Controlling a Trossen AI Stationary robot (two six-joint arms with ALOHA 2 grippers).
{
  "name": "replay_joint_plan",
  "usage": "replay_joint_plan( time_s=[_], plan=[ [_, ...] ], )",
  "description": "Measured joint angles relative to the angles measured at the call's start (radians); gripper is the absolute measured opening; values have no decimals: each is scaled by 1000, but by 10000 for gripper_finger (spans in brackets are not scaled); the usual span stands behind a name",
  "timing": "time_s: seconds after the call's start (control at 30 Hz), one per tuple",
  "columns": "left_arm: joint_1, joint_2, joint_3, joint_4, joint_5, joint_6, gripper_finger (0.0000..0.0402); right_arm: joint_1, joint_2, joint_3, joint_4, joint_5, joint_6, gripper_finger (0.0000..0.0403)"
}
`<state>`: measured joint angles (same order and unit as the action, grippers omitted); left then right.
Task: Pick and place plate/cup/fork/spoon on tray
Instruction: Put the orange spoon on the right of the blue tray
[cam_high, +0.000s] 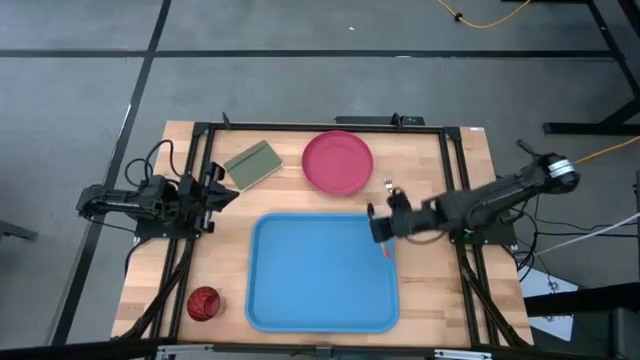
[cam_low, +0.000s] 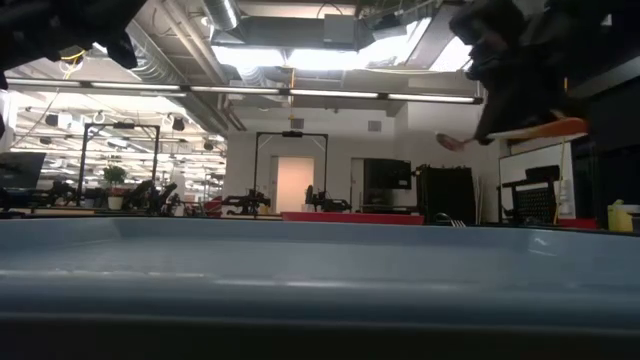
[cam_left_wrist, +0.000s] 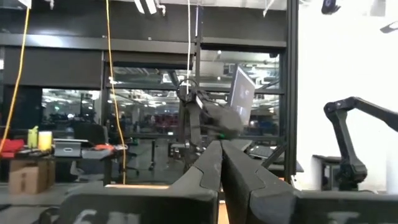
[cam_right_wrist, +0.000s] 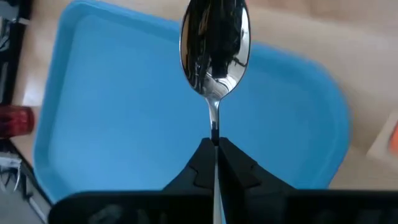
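Now R tool clamped tight on spoon handle, bowl out front, hanging over tray nr its plate-side edge. Go lower before release, keep spoon level, drop well inside rim. L tool closed, empty, parked away frm tray.

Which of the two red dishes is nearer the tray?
The wide pink plate, beside the tray's back edge; the small dark red cup sits a little farther off.

Mirror-glossy metal spoon, smooth plastic tray
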<state>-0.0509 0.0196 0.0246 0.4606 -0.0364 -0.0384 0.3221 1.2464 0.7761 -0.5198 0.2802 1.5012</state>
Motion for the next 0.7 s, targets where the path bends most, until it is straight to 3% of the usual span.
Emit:
replay_joint_plan(
  time_s=[0.1, 0.27, 0.47, 0.7],
  plan=[
    [0, 0, 0, 11, -2, -13, 0, 104, 84, 0, 68, 56, 131, 4],
    [0, 0, 0, 14, -2, -19, 0, 197, 254, 0, 198, 57, 258, 4],
    [0, 0, 0, 14, -2, -65, 0, 215, 381, 0, 214, 58, 346, 4],
    [0, 0, 0, 13, -2, -65, 0, 215, 416, 0, 245, 10, 368, 18]
  ],
)
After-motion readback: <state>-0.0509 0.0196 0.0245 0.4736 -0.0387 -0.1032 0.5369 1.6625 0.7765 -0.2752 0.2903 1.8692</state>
